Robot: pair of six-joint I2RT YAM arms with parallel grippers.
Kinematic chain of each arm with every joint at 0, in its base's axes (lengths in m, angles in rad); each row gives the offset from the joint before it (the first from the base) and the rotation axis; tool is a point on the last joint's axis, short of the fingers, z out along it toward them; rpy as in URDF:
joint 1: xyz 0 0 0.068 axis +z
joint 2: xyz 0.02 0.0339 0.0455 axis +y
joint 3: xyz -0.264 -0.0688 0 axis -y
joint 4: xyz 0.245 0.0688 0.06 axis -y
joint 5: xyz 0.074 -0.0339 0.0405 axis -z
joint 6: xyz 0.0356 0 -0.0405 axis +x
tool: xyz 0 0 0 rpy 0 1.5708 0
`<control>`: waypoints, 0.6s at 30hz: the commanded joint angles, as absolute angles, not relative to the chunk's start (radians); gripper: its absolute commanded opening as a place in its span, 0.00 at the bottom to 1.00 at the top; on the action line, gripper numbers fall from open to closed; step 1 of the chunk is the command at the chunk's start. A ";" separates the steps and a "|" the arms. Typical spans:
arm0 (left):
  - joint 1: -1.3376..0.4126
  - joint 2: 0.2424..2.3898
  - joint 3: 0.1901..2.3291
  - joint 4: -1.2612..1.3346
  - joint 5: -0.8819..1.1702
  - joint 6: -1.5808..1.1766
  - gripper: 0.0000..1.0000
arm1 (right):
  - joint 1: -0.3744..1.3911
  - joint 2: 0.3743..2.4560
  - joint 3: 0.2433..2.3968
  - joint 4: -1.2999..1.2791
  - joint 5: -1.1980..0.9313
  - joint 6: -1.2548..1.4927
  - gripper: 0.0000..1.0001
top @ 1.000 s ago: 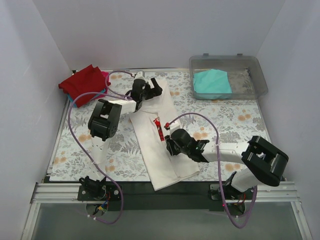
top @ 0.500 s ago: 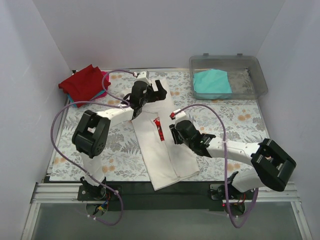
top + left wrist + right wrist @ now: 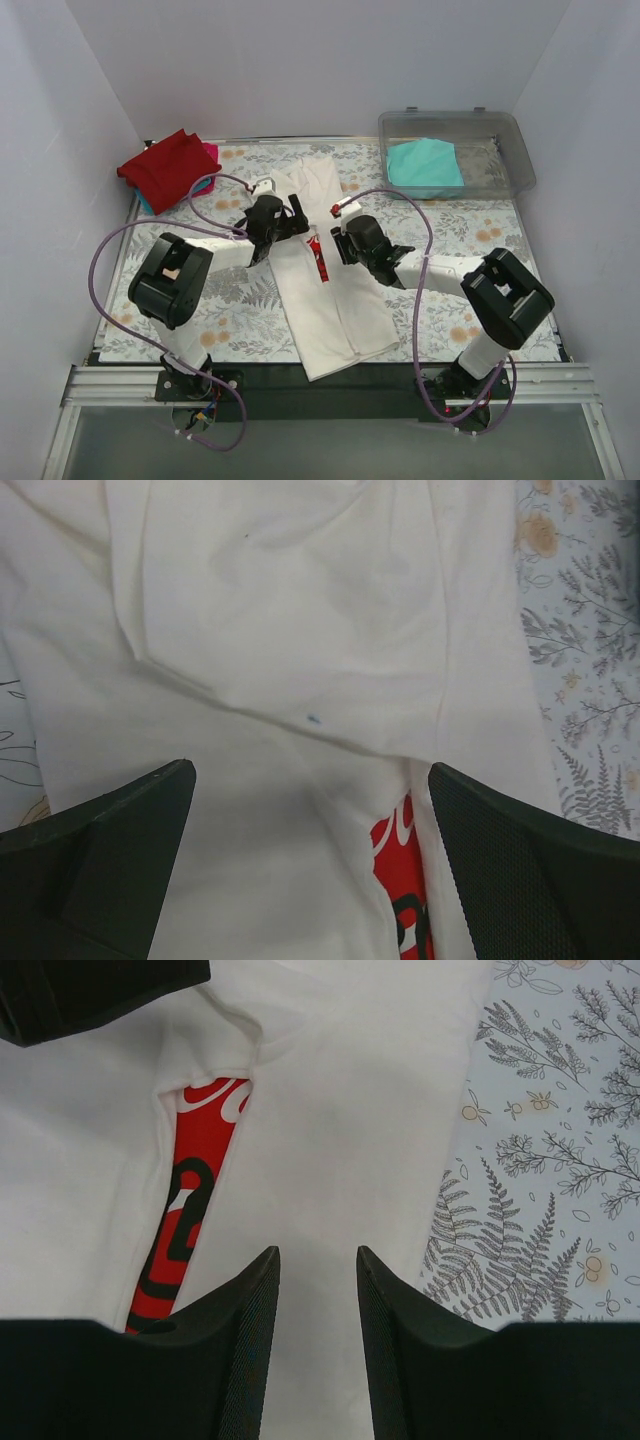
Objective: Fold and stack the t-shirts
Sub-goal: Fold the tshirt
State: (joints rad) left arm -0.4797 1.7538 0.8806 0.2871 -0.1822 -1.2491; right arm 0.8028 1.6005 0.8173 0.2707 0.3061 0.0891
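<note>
Showing unreadable red print (image 3: 190,1220), white t-shirt (image 3: 330,300) lies under released left fingers (image 3: 100,870) and right fingers (image 3: 420,1360).

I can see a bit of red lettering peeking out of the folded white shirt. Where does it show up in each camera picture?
Top external: the red print is a thin strip in mid-picture, in the fold of the white t-shirt.
Left wrist: at the bottom edge, right of centre.
Right wrist: left of centre, running down to the bottom.
Shared landmark: the floral table cover borders the shirt on the picture's right in every view.
</note>
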 commanded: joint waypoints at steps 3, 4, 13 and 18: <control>-0.480 1.805 0.917 0.268 -0.244 -1.243 0.96 | 0.762 1.684 0.870 0.364 0.236 0.054 0.32; -0.480 1.815 0.928 0.273 -0.244 -1.238 0.96 | 0.752 1.696 0.873 0.367 0.229 0.057 0.32; -0.462 1.992 1.060 0.302 -0.170 -1.174 0.97 | 0.710 1.786 0.861 0.379 0.172 0.098 0.32; -0.456 2.097 1.211 0.261 -0.126 -1.151 0.96 | 0.706 1.781 0.801 0.358 0.152 0.135 0.31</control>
